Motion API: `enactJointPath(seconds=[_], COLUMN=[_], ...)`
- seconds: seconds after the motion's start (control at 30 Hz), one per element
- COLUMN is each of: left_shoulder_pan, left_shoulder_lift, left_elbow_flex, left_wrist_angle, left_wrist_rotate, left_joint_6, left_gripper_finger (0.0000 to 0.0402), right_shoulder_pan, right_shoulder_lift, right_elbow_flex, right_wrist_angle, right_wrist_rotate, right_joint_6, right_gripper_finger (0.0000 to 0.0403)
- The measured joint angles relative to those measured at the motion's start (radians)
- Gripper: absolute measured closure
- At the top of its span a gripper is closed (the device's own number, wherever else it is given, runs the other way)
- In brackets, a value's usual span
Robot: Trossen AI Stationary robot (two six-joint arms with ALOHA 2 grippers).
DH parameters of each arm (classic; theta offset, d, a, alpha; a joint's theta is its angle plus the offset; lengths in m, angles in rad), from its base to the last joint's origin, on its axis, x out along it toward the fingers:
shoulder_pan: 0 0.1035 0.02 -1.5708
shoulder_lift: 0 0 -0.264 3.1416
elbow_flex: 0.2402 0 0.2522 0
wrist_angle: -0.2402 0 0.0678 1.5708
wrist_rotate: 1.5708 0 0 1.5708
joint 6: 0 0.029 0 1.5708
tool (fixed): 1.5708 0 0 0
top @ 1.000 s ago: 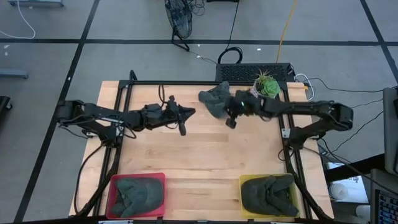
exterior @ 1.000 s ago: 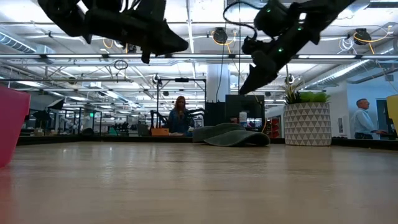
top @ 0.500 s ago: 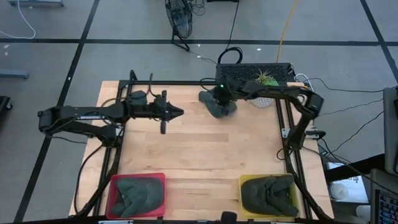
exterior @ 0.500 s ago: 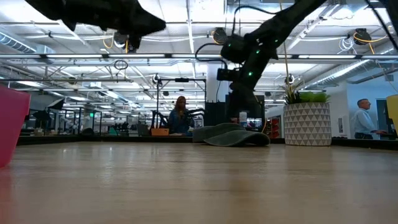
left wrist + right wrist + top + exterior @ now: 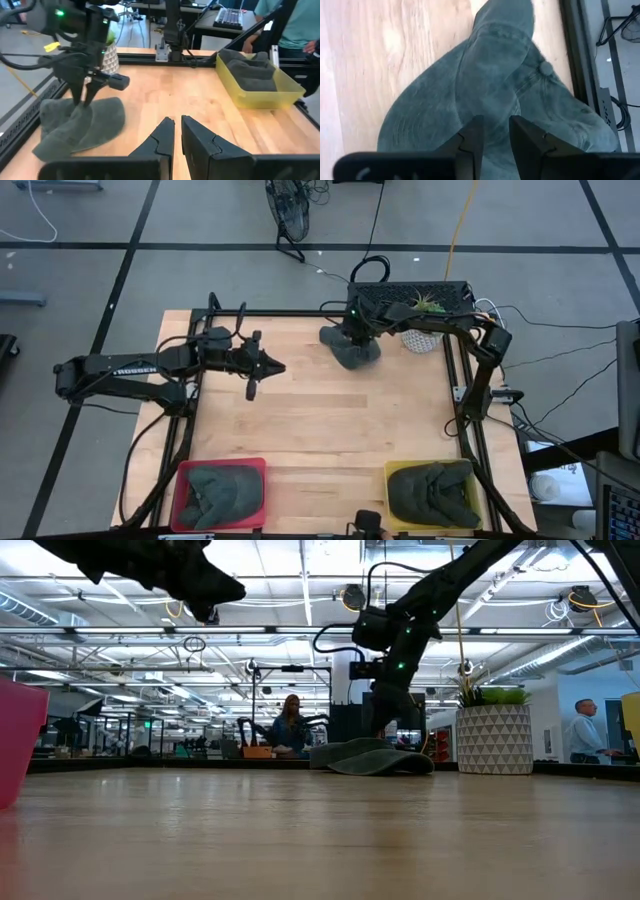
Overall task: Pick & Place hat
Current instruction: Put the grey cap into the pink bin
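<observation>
The right pincer (image 5: 492,131) points down at the green hat (image 5: 351,345) near the counter's (image 5: 320,420) far edge, fingers parted over the fabric. The left pincer (image 5: 176,131) hangs mid-counter, nearly clenched, empty.

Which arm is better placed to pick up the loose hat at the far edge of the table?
Right. The right gripper hangs directly over the hat, fingers apart and pointing down at the fabric. The left gripper sits nearly closed over bare wood, well away from it.
</observation>
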Motion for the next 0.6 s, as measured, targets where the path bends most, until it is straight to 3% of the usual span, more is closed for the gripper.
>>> enactJointPath(seconds=[0.37,0.47,0.6], left_shoulder_pan=[-0.040,-0.039,-0.039], left_shoulder_lift=[0.000,0.000,0.000], left_elbow_flex=[-0.014,-0.014,-0.014], left_wrist_angle=[-0.009,-0.001,0.009], left_wrist_rotate=[-0.001,-0.003,-0.003], left_joint_6=[0.001,0.001,0.003], left_gripper_finger=[0.0364,0.0364,0.0364], right_shoulder_pan=[0.000,0.001,0.001], right_shoulder_lift=[0.061,0.066,0.062], right_elbow_flex=[0.000,0.000,0.000], right_wrist_angle=[0.040,0.029,0.008], right_wrist_rotate=[0.033,0.054,0.053], right_joint_6=[0.080,0.085,0.106], right_gripper_finger=[0.0263,0.0265,0.0297])
